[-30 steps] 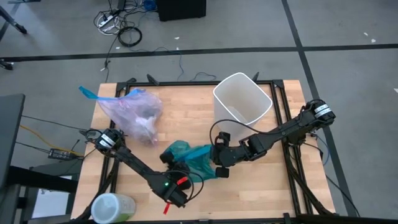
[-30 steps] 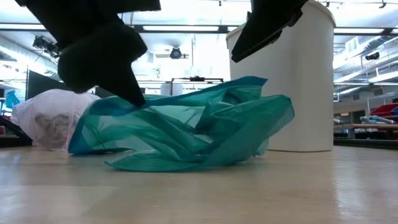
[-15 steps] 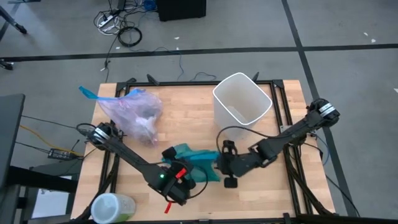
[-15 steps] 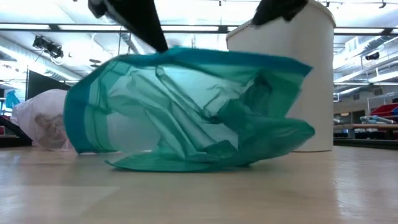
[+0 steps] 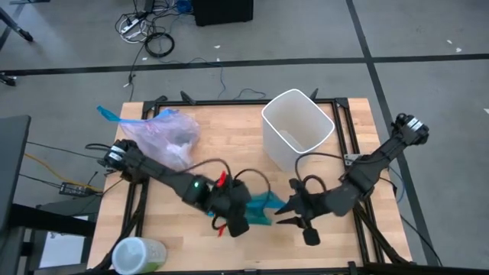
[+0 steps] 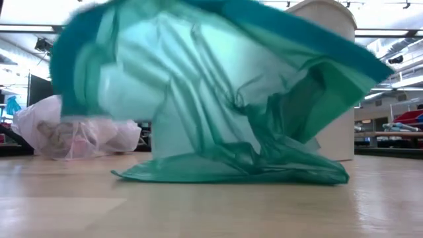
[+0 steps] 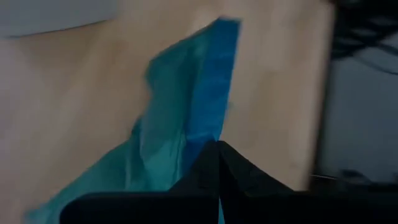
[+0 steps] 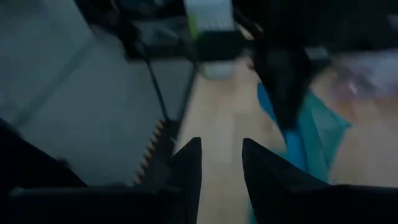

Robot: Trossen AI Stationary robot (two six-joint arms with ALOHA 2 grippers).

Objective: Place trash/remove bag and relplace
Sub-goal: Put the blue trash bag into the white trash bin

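Where the table is seen from above, the left gripper (image 5: 243, 220) is found near the front middle of the wooden table (image 5: 229, 145), its fingers pressed together on one edge of the teal-green bag (image 5: 265, 208), while the right gripper (image 5: 294, 214) is placed just beside the bag's other side with its fingers parted. The filled pink-lavender bag (image 5: 170, 140), its blue band trailing past the table's far left corner, is lying at the far left, well apart from both grippers, and trash is dimly seen through its film. The white bin (image 5: 297, 128) is standing upright at the far right, with no liner fitted. A white tub with some green is seen at the front left corner. From table height, the teal-green bag (image 6: 218, 99) is spread wide and lifted, only its lower edge touching the table, with the pink-lavender bag (image 6: 73, 135) lying behind it. Through the left wrist camera, the closed fingertips (image 7: 211, 165) are shown pinching the teal plastic (image 7: 186, 124). Through the right wrist camera, the separated fingers (image 8: 189, 165) are shown with nothing between them; whether the teal-green bag (image 8: 311, 140) is touched cannot be told.
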